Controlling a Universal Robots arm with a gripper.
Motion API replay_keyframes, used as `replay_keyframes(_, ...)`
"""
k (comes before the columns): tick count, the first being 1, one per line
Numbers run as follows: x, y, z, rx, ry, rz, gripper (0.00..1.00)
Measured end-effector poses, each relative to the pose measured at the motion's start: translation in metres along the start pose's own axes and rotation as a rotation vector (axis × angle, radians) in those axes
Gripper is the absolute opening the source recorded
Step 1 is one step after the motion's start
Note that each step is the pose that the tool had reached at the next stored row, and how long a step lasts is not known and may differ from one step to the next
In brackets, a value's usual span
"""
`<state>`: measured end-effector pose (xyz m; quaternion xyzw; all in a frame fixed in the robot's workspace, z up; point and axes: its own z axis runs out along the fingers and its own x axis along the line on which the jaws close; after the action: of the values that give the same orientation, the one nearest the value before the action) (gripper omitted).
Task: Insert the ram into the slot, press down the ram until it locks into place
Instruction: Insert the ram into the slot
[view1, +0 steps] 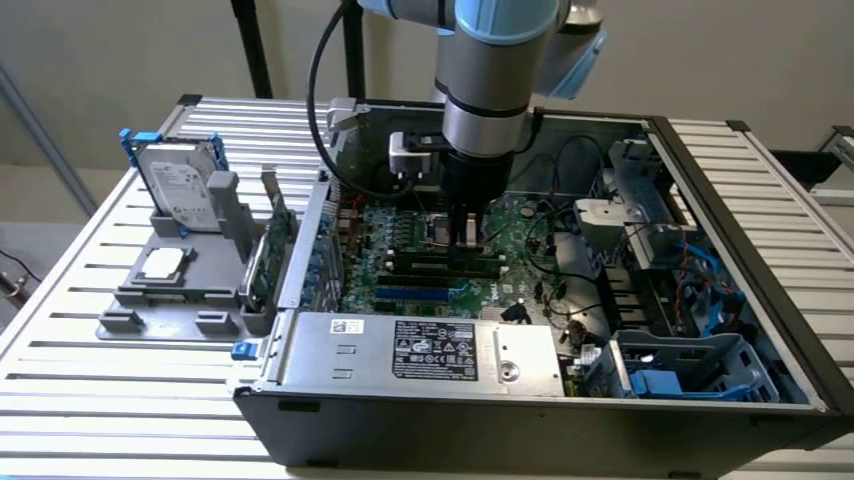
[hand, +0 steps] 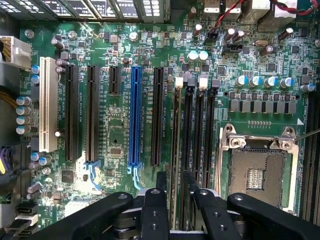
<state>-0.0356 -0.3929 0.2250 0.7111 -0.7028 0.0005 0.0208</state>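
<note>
Ram (hand: 174, 150) sits edge-on between the hand's (hand: 175, 182) fingers, not clamped, in the slot (hand: 178, 97) directly under the hand. Wrist view: blue slot (hand: 134, 115) on one side of the hand, CPU socket (hand: 255, 175) on the other. Exterior view: hand low inside case (view1: 534, 420) on worktop (view1: 67, 330).

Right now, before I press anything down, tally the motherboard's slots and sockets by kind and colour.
White expansion slot: 1
Blue expansion slot: 1
Black expansion slots: 4 (three long, one short)
Black memory sockets: more than 4
Square metal CPU socket: 1
Total: more than 11
</note>
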Motion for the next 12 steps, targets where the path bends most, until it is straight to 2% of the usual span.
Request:
replay_keyframes(6,0.000,0.0017,-0.0092,0.0000,-0.0018,0.000,0.28)
replay_keyframes(12,0.000,0.0077,-0.0166,0.0000,-0.0021,0.000,0.25)
